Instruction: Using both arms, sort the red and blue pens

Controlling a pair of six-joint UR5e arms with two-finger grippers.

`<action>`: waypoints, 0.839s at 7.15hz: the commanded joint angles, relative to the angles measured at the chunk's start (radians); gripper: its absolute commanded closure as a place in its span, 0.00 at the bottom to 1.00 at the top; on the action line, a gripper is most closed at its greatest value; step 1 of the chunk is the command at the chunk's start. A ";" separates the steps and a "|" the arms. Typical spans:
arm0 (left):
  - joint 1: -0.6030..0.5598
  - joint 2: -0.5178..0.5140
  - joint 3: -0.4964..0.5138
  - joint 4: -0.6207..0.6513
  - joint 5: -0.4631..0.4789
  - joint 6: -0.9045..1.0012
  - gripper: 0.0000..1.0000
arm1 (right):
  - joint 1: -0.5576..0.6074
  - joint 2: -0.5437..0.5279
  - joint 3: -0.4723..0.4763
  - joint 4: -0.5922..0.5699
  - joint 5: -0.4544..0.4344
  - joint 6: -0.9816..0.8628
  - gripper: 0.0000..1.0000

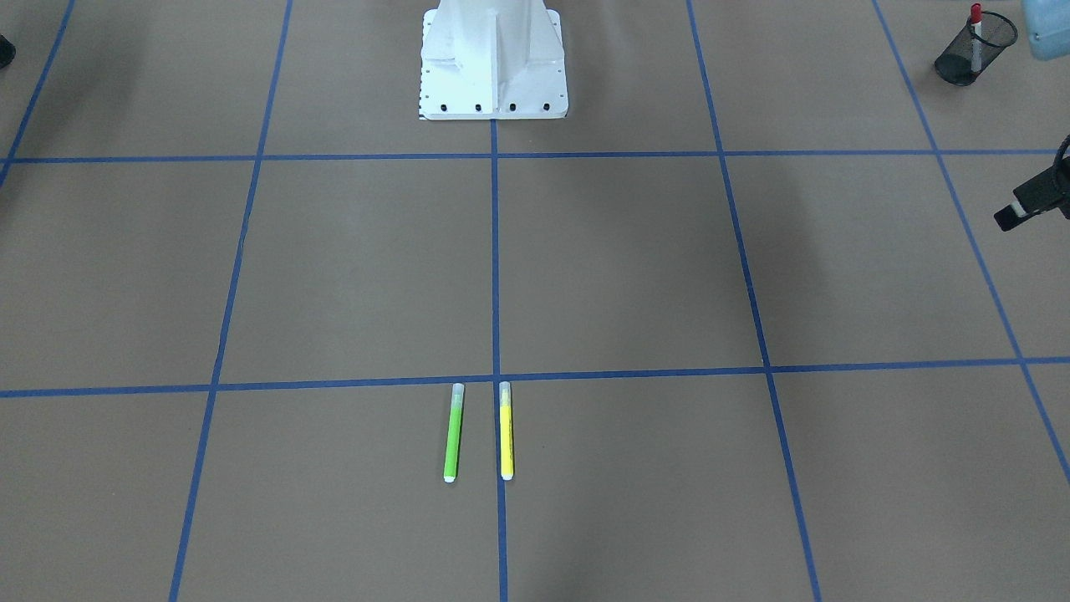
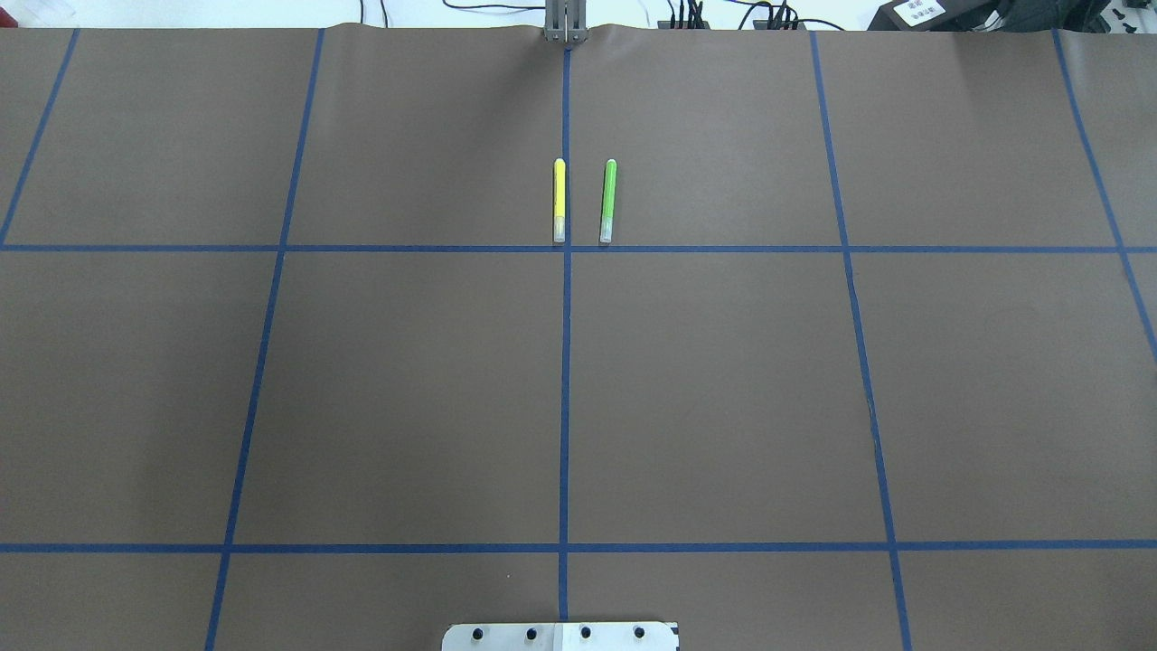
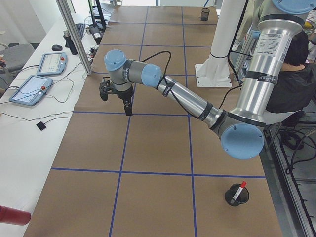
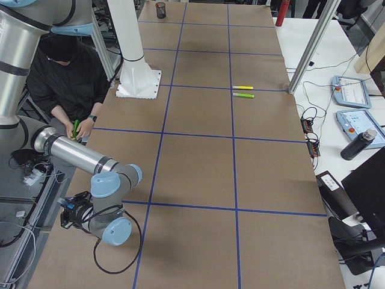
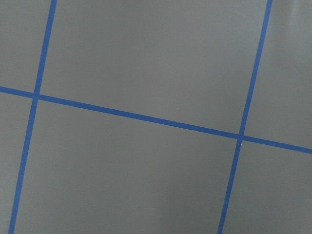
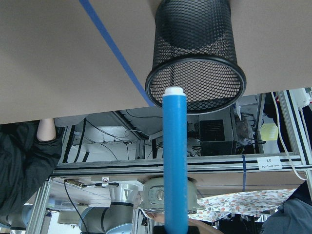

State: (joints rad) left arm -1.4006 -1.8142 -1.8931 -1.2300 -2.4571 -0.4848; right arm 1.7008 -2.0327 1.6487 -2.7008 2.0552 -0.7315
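Note:
The blue pen (image 6: 174,161) is held white end down in my right gripper (image 6: 175,228), which is shut on its upper end. Its white end sits level with the mouth of a black mesh cup (image 6: 195,53); whether it is inside the cup I cannot tell. The red pen (image 1: 975,23) stands in a second mesh cup (image 1: 970,54) at the table's corner on my left side, also seen as the red pen (image 3: 240,189). My left gripper (image 1: 1026,202) hangs above the table away from that cup. It is open. The left wrist view holds only taped table.
A green marker (image 1: 452,432) and a yellow marker (image 1: 506,431) lie side by side at the centre line, far from both grippers. The white pedestal base (image 1: 493,75) stands at the robot's side. A seated person (image 4: 60,66) is beside the table near my right arm.

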 commanded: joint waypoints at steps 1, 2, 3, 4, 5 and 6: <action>0.000 -0.010 -0.006 -0.006 0.001 -0.037 0.00 | 0.000 0.005 -0.065 0.006 0.025 0.007 1.00; 0.000 -0.013 -0.007 -0.006 0.001 -0.038 0.00 | 0.000 0.017 -0.105 0.012 0.052 0.007 1.00; 0.000 -0.014 -0.008 -0.006 0.001 -0.038 0.00 | 0.000 0.035 -0.125 0.010 0.054 0.009 0.83; 0.000 -0.014 -0.006 -0.006 0.004 -0.038 0.00 | 0.000 0.037 -0.127 0.012 0.053 0.009 0.12; 0.000 -0.017 -0.004 -0.006 0.015 -0.038 0.00 | 0.000 0.049 -0.129 0.016 0.048 0.018 0.01; 0.000 -0.017 -0.003 -0.006 0.015 -0.040 0.00 | 0.000 0.046 -0.132 0.035 0.043 0.020 0.01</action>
State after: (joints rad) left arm -1.4005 -1.8304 -1.8978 -1.2364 -2.4460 -0.5234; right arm 1.7012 -1.9892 1.5215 -2.6818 2.1033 -0.7160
